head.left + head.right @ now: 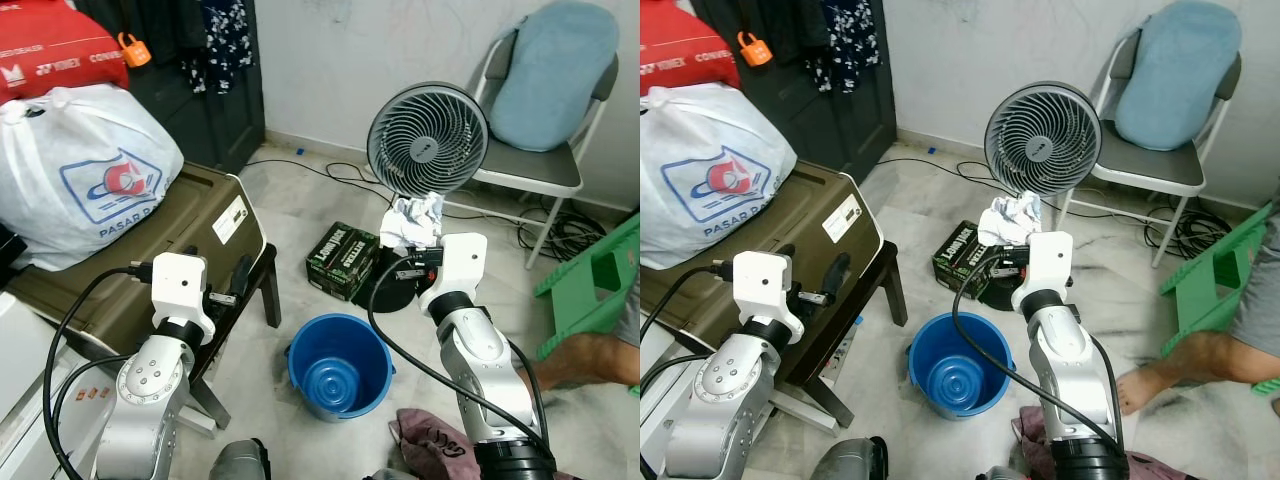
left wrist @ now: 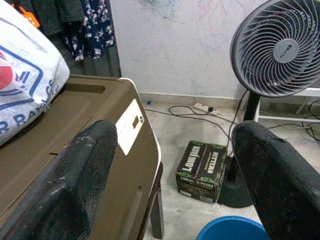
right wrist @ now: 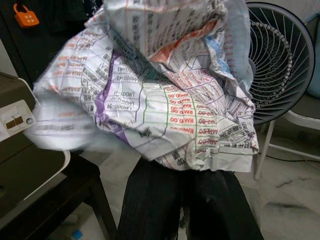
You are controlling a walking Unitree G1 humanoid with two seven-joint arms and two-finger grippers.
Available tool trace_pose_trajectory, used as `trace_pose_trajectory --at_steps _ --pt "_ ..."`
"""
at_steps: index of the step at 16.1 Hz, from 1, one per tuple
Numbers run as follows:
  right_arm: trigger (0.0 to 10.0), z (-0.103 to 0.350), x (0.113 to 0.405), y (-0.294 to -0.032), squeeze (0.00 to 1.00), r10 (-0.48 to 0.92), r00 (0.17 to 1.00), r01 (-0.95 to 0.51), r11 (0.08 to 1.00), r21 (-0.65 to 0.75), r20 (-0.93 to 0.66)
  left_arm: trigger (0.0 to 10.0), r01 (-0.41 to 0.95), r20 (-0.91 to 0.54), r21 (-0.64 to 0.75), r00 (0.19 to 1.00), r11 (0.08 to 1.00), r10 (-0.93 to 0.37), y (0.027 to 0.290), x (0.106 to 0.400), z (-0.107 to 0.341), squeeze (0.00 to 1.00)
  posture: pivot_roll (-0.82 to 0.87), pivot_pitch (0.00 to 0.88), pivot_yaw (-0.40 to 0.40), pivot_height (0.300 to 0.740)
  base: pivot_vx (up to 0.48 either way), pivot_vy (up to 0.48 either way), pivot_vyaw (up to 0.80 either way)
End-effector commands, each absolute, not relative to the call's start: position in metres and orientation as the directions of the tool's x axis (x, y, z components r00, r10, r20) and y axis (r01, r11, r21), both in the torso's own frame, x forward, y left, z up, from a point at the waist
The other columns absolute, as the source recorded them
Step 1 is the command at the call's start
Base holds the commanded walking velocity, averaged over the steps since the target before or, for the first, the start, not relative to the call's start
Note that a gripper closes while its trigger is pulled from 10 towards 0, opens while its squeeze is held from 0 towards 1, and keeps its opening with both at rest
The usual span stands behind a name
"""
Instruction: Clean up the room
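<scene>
Pale marble floor (image 1: pixel 300 215) runs back to a scuffed white wall. Raised above it, a crumpled ball of printed paper (image 1: pixel 412 222), white with red, purple and green lettering, sits pinched between the two black fingers of the right gripper (image 1: pixel 410 245), held up in front of the round grey standing fan (image 1: pixel 428 138). Below and to the robot's left of the paper, a blue plastic bucket (image 1: pixel 340 365) stands open on the floor. Behind the bucket, beside the fan's base, lies a dark green printed carton (image 1: pixel 342 259). The left gripper (image 2: pixel 175 165) hovers with its fingers (image 2: pixel 82 180) spread wide apart, holding nothing, next to an olive-brown storage box (image 1: pixel 180 245) resting on a dark stool. A white printed plastic bag (image 1: pixel 85 175) sits on that box. At the back right a grey folding chair carries a light blue cushion (image 1: pixel 550 75). A person's bare foot (image 1: pixel 1140 385) rests on the floor near a green plastic stool (image 1: pixel 590 285).
</scene>
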State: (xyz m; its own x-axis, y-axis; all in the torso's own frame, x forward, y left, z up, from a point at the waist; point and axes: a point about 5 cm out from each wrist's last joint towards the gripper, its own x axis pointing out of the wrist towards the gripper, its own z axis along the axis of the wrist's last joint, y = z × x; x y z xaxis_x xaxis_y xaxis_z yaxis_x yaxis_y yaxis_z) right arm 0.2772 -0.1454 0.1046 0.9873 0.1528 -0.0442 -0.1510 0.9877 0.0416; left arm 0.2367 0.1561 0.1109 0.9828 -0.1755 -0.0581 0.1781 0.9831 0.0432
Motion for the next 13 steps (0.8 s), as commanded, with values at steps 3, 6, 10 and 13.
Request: trace_pose_trajectory --at_steps 3,6,10,13 --pt "10.0 0.1043 0.2780 -0.1463 0.00 0.138 0.989 -0.136 0.990 0.046 -0.048 10.0 0.186 -0.043 0.048 0.982 0.981 -0.184 0.1569 0.2363 0.1154 0.00 0.04 0.042 -0.029 0.740 0.249 0.000 0.00" --pt "10.0 0.1045 0.2789 -0.1457 0.00 0.141 0.989 -0.139 0.989 0.045 -0.047 10.0 0.189 -0.043 0.047 0.981 0.981 -0.187 0.1564 0.2360 0.1152 0.00 0.04 0.040 -0.029 0.740 0.261 0.000 0.00" --pt "10.0 0.1048 0.2793 -0.1456 0.00 0.142 0.989 -0.140 0.989 0.044 -0.046 10.0 0.191 -0.042 0.047 0.981 0.980 -0.190 0.1560 0.2360 0.1150 0.00 0.04 0.037 -0.030 0.740 0.272 0.000 0.00" --pt "10.0 0.1049 0.2795 -0.1456 0.00 0.140 0.989 -0.139 0.989 0.043 -0.045 10.0 0.194 -0.042 0.046 0.980 0.980 -0.192 0.1555 0.2360 0.1148 0.00 0.04 0.035 -0.030 0.740 0.274 0.000 0.00"
